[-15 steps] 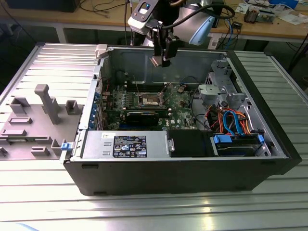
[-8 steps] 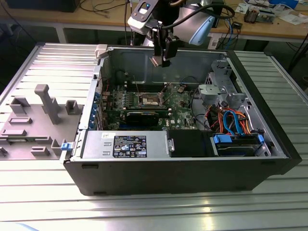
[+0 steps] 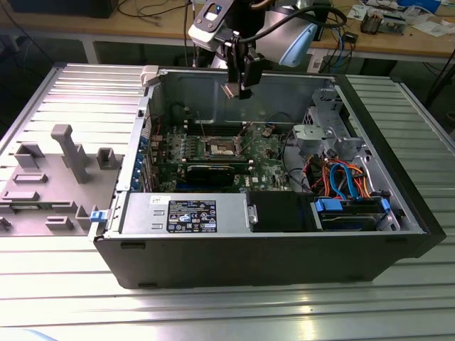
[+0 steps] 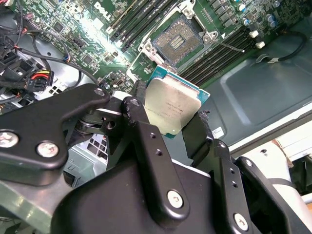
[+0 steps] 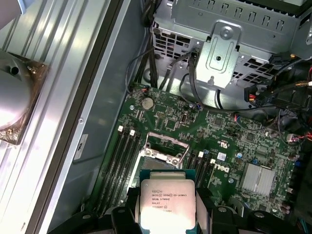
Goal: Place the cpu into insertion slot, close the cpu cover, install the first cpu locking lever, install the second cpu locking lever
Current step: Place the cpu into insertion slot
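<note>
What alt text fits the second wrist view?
The gripper holds the cpu by its edges, silver top showing, over the green motherboard. Beyond it the insertion slot sits empty, its pin field exposed.

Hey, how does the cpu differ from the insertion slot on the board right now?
The cpu has a pale silver metal top with a green edge; the insertion slot shows a dark pin field inside a silver rim. The cpu hangs above the board, clamped in the gripper; the insertion slot sits fixed on the motherboard with nothing in it. Both are square.
</note>
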### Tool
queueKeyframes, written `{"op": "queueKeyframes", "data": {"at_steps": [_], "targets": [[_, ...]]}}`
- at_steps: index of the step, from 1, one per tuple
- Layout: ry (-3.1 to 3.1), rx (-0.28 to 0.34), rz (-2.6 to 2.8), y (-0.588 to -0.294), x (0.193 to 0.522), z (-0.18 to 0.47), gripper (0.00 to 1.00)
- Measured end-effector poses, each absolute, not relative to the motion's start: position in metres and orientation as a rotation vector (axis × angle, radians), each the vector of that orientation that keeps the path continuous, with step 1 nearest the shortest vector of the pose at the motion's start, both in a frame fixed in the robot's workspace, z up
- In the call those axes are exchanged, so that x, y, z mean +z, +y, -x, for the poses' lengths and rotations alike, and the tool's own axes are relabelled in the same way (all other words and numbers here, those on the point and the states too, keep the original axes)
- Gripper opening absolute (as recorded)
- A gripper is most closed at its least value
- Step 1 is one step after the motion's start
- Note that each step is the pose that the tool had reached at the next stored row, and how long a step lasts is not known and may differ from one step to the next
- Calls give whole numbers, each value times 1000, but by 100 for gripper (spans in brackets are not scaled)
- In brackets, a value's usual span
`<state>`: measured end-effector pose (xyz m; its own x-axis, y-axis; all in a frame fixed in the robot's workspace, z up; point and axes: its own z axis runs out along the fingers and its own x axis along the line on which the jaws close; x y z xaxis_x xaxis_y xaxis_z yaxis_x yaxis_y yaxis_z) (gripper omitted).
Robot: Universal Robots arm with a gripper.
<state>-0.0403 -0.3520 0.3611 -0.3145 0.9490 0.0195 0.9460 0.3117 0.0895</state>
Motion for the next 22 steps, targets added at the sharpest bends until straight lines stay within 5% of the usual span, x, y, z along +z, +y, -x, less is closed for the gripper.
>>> {"op": "queueKeyframes", "data": {"at_steps": [22], "targets": [[2504,130,-1830,-352,358,40,54]]}}
